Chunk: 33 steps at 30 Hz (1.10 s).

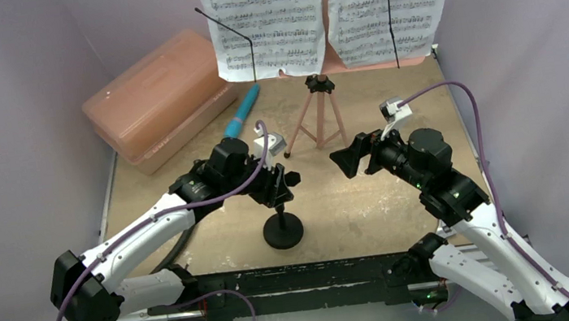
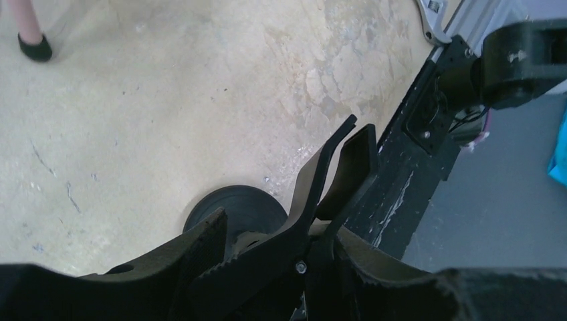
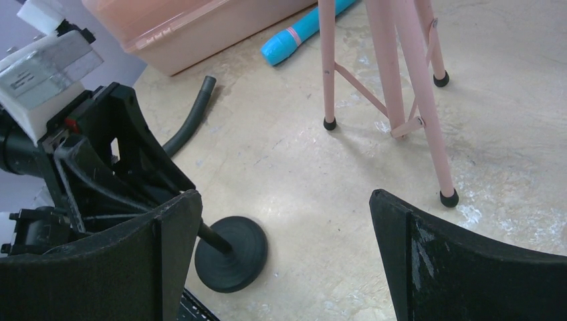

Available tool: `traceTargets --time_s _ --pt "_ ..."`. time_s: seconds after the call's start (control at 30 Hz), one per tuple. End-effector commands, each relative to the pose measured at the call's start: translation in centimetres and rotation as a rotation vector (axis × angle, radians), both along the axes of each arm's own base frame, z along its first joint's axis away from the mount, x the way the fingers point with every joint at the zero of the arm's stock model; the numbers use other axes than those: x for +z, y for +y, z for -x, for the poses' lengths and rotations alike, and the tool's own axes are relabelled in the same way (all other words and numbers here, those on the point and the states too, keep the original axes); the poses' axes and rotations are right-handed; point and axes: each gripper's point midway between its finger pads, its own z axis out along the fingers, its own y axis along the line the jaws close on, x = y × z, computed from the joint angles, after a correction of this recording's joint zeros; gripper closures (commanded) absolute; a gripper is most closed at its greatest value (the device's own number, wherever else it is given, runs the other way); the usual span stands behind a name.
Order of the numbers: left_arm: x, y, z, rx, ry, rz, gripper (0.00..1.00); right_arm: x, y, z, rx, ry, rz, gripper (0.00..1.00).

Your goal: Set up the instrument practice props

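Note:
The pink music stand [image 1: 318,115] stands on its tripod legs at the back, with two white sheet-music pages [image 1: 267,15] [image 1: 392,0] on its desk. The cyan toy microphone [image 1: 243,112] lies on the table beside the case. The black round-based mic stand [image 1: 282,230] stands upright near the front. My left gripper [image 1: 280,181] is shut on its clip at the top. In the left wrist view the clip [image 2: 327,180] sits between the jaws of my left gripper [image 2: 287,234], above the base [image 2: 227,204]. My right gripper [image 1: 351,160] [image 3: 284,200] is open and empty, right of the mic stand [image 3: 231,254].
The large translucent pink case [image 1: 159,98] lies at the back left, also in the right wrist view [image 3: 187,27]. A black hose [image 3: 190,117] lies near the left arm. The tripod legs [image 3: 401,87] stand just beyond my right gripper. Walls enclose the table.

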Motion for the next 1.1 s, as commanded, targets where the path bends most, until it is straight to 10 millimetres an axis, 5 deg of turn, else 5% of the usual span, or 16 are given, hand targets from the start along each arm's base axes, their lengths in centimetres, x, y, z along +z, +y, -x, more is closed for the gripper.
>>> traceTargets --time_s 0.0,0.43,0.63,0.83,1.07 --pt "4.9 -3.4 -0.7 -0.106 -0.221 0.070 0.92 1.3 0.1 0.0 0.007 -0.049 -0.015 0.02" --pt "4.0 -6.9 1.8 -0.290 -0.351 0.034 0.88 1.4 -0.1 -0.1 -0.001 -0.049 -0.011 0.02" --pt "2.9 -7.3 1.9 -0.286 -0.318 0.010 0.59 1.4 -0.1 0.0 -0.001 -0.049 -0.011 0.02" --pt "4.7 -7.1 1.3 -0.241 -0.370 0.036 0.23 1.5 -0.1 0.0 -0.001 -0.054 -0.009 0.02" --pt "9.2 -6.5 0.5 -0.141 -0.435 0.112 0.08 1.9 0.1 0.0 0.015 -0.082 -0.009 0.02"
